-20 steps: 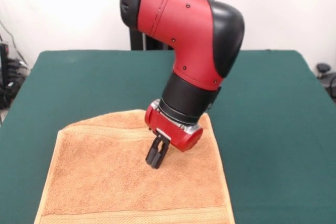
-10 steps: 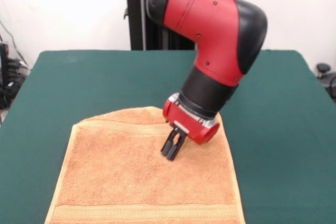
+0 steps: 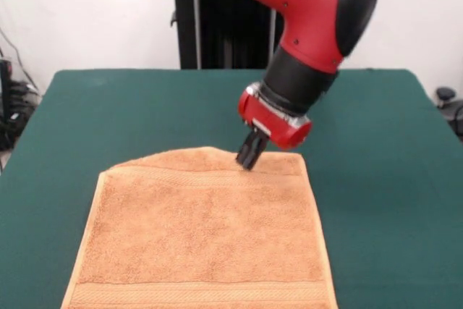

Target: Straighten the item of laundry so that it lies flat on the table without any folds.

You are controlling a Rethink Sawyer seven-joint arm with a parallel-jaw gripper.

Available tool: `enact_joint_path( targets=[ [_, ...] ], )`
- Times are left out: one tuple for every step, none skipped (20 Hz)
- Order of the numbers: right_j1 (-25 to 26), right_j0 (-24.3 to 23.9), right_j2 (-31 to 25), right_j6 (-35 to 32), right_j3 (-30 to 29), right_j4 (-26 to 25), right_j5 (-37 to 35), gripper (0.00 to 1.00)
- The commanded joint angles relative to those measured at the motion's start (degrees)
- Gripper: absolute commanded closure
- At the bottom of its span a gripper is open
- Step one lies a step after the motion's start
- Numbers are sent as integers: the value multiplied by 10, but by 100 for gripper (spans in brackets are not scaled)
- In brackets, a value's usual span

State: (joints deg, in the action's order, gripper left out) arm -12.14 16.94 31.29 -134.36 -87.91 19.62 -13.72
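The item of laundry (image 3: 195, 236) is an orange-tan towel spread on the near half of the green table (image 3: 108, 106). Woven bands run along its far and near ends, and its near edge runs out of the picture at the bottom. Its far edge bulges slightly in the middle and looks doubled there. My gripper (image 3: 248, 163) hangs tilted over the far edge, right of centre, with its black fingers together. The tips are at or just above the cloth, and I see nothing pinched between them.
The red and black arm (image 3: 311, 27) leans in from the top right above the towel's far right corner. Bare green table surrounds the towel on the left, right and far sides. Cables hang beyond the table's left edge (image 3: 14, 106).
The towel first slid right with the gripper pressed on it, then stayed put. The gripper has since risen and moved from the towel's middle to its far edge.
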Motion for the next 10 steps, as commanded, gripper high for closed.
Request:
enact_joint_path(
  targets=[
    [-75,-2,-104,-113,-143,15,13,100],
    [-85,-8,-107,-103,-150,9,15,100],
    [-94,-23,-120,-92,-158,4,18,100],
    [-104,-50,-143,-68,-162,-7,24,100],
    [-113,-76,-166,-44,-166,-18,30,100],
    [-113,-108,-193,-17,-162,-33,39,100],
    [-111,-144,-225,7,-160,-46,50,100],
    [-103,-176,-251,32,-151,-60,47,100],
    [-91,-206,-276,52,-139,-69,42,100],
    [-77,-230,-297,65,-125,-76,30,100]
  ],
)
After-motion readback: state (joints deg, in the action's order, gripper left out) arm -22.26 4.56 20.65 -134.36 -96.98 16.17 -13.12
